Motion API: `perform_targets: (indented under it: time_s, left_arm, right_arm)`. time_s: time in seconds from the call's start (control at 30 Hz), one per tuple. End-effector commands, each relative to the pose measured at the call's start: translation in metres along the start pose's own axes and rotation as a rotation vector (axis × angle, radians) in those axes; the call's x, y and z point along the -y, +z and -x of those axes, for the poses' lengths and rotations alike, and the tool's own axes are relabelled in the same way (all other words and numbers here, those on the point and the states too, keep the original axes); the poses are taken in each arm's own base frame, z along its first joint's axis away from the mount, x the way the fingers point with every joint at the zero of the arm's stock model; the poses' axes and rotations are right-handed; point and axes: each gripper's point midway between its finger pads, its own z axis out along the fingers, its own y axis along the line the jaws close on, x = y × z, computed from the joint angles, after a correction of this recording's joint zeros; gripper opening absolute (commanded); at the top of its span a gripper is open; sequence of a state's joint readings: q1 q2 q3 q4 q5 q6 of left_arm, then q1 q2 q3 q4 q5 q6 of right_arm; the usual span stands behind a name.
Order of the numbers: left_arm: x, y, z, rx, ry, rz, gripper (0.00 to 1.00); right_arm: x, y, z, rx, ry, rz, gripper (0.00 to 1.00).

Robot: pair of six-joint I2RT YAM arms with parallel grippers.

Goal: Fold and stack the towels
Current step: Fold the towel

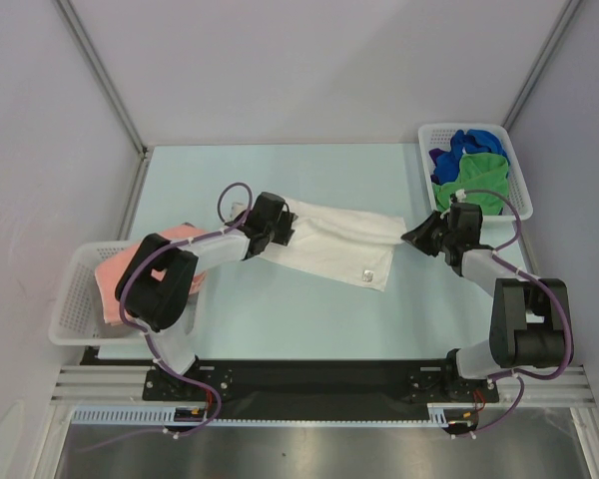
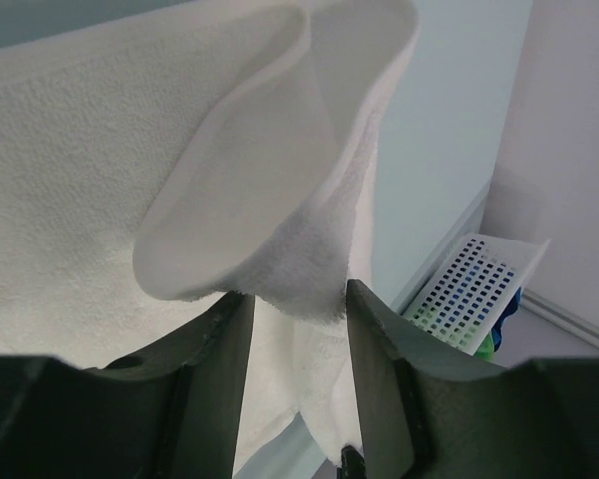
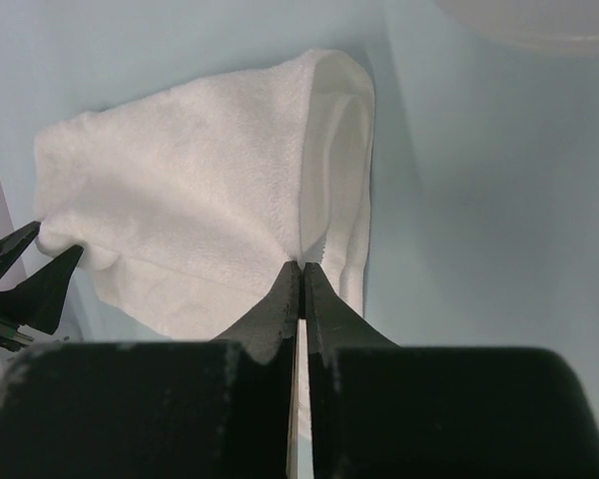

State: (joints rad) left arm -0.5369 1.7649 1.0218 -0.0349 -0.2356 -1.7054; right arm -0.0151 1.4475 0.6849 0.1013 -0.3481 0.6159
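Top external view: white towel lies stretched across the worktop. Right jaws pinch one end shut, anchoring it; left jaws stand half apart around the opposite fold, apparently not yet clamped.

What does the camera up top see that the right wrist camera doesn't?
Only the top view shows the other towels: the pink towel in the left basket, and the blue towel and green towel in the right basket. Only the right wrist view shows, up close, the right pincer shut on the white towel at its folded edge. Both show the white towel stretched over the table.
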Motion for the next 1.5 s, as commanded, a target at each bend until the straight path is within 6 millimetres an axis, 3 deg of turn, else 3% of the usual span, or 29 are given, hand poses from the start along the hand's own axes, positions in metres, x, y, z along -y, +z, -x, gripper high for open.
perform_targets:
  time_s: [0.0,0.23,0.47,0.57,0.6,0.67,0.73,0.8,0.83,0.93,0.97,1.0,1.03,1.1,1.17,1.2,1.27,1.3,1.47]
  left_arm:
    - [0.001,0.002,0.009,0.031,-0.026,-0.003,0.47]
    - [0.006,0.002,0.008,0.029,-0.005,-0.02,0.31]
    - [0.035,-0.001,0.016,0.053,0.118,-0.061,0.01]
    - [0.053,0.003,0.02,0.054,0.2,-0.081,0.0]
    - [0.07,0.002,0.019,0.048,0.251,-0.114,0.0]
    - [0.08,0.009,0.026,0.052,0.298,-0.125,0.0]
    - [0.105,0.011,0.035,0.066,0.379,-0.182,0.0]
    - [0.116,0.018,0.042,0.085,0.45,-0.201,0.0]
    - [0.133,0.018,0.047,0.086,0.471,-0.27,0.0]
    - [0.16,0.029,0.053,0.066,0.573,-0.387,0.0]
    - [0.162,0.036,0.054,0.056,0.597,-0.403,0.0]
    - [0.179,0.036,0.057,0.062,0.63,-0.439,0.0]
    - [0.172,0.054,0.06,0.034,0.646,-0.431,0.0]
    - [0.189,0.057,0.057,-0.016,0.672,-0.51,0.0]
    - [0.18,0.078,0.057,-0.08,0.678,-0.511,0.0]
    - [0.191,0.08,0.057,-0.093,0.694,-0.545,0.0]
    - [0.18,0.097,0.054,-0.163,0.705,-0.539,0.0]
    - [0.187,0.097,0.054,-0.168,0.715,-0.568,0.0]
    - [0.179,0.11,0.07,-0.193,0.761,-0.561,0.01]
  right_arm:
    - [-0.014,-0.004,0.019,0.047,-0.03,0.031,0.0]
    - [-0.015,-0.005,0.022,0.052,-0.035,0.031,0.0]
    - [-0.027,-0.007,0.034,0.063,-0.032,0.048,0.0]
    - [-0.037,-0.008,0.046,0.074,-0.03,0.062,0.0]
    - [-0.041,-0.008,0.05,0.079,-0.03,0.068,0.0]
    - [-0.051,-0.007,0.062,0.092,-0.029,0.084,0.0]
    - [-0.057,-0.004,0.069,0.089,-0.024,0.096,0.0]
    - [-0.065,0.002,0.081,0.096,-0.025,0.114,0.0]
    - [-0.068,0.004,0.085,0.099,-0.026,0.12,0.0]
    - [-0.072,0.019,0.094,0.087,-0.018,0.136,0.0]
    - [-0.072,0.023,0.094,0.081,-0.01,0.139,0.0]
    - [-0.069,0.031,0.092,0.059,-0.001,0.138,0.0]
    - [-0.072,0.033,0.096,0.063,-0.003,0.147,0.0]
    - [-0.065,0.043,0.095,0.051,0.005,0.132,0.0]
    - [-0.064,0.048,0.095,0.042,0.013,0.137,0.0]
    - [-0.064,0.05,0.095,0.037,0.015,0.141,0.0]
    - [-0.061,0.057,0.094,0.031,0.023,0.14,0.0]
    - [-0.062,0.058,0.093,0.024,0.025,0.146,0.0]
    - [-0.059,0.067,0.092,0.007,0.027,0.144,0.0]
